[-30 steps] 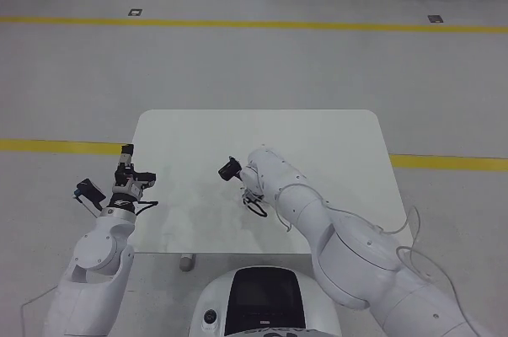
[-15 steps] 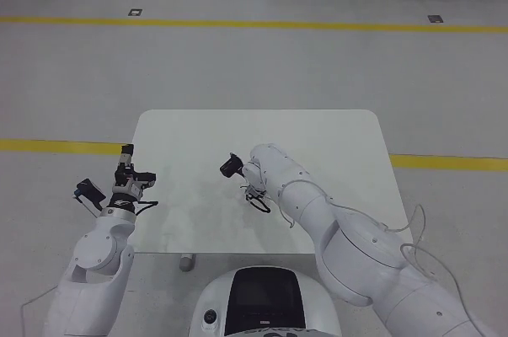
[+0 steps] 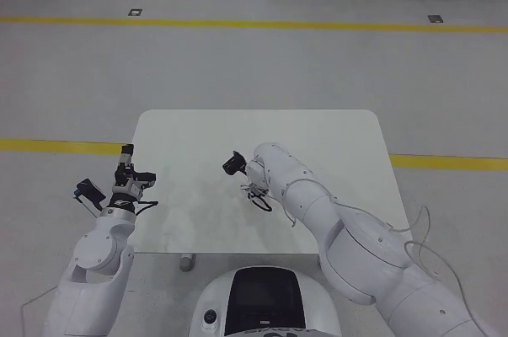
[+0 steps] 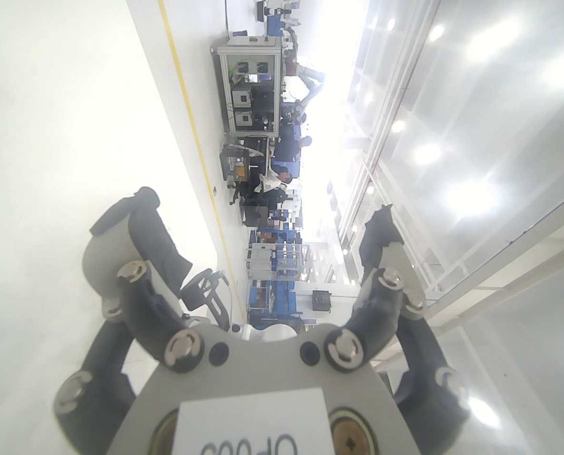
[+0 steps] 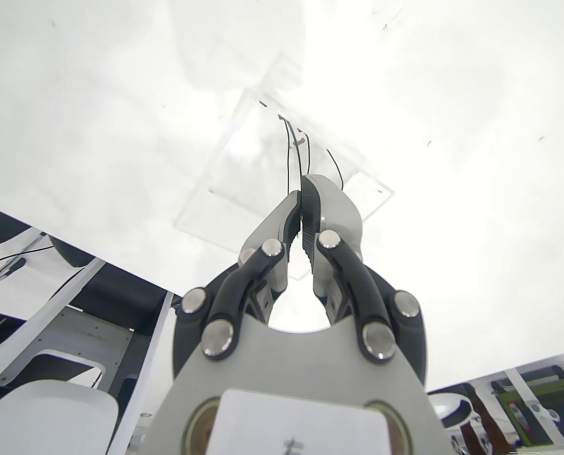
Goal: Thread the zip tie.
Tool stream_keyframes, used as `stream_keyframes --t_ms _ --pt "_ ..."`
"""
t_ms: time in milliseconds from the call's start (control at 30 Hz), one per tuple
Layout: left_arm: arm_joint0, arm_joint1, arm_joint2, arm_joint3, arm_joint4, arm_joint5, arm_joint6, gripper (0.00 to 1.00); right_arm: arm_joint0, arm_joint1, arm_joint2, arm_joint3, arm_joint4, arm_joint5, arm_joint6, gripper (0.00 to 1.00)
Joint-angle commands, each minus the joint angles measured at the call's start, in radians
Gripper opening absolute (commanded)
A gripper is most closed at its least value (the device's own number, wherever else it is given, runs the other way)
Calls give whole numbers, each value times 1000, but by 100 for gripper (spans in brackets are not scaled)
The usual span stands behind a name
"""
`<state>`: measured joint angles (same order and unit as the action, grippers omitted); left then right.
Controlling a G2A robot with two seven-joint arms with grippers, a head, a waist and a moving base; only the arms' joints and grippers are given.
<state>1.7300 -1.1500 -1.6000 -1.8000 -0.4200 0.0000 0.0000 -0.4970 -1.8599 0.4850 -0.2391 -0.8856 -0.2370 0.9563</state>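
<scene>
Zip tie (image 5: 305, 156) material here is thin black strand, and in my right wrist view I count 4 such strands over a clear plate (image 5: 225, 177) lying flat on the white table (image 5: 97, 73). One strand runs straight into the seam of my right gripper (image 5: 301, 186), whose 2 pads are pressed together with no gap showing. I judge that I have that strand pinched, though the pads hide the contact itself. The other 3 strands run to or behind my fingers, 1 on the left and 2 on the right, and I cannot tell whether they are separate ties or parts of 1 loop.

I expect the zip tie to be very light, springy along its length and floppy sideways, so a long free tail would bow or wander. Smooth plastic (if that is what it is) tends to slip between rubber pads. A hold close to the tip, with its flat faces against the pads, seems best for aiming it at a small opening. The plate looks light too and might slide or lift if I pull hard.

My left gripper (image 4: 260, 213) sits out by the table's left edge, fingers spread wide with nothing between them, aimed out at the room.
</scene>
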Motion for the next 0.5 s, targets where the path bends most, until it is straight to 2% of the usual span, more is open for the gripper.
stream_keyframes --t_ms 0,233,467 --pt "0 0 0 0 0 0 0 100 1 8 9 -2 7 -11 -16 0" --pt "0 0 0 0 0 0 0 100 3 44 43 -21 25 -49 -59 0" --pt "0 0 0 0 0 0 0 100 -15 84 70 -85 22 -60 -66 0"
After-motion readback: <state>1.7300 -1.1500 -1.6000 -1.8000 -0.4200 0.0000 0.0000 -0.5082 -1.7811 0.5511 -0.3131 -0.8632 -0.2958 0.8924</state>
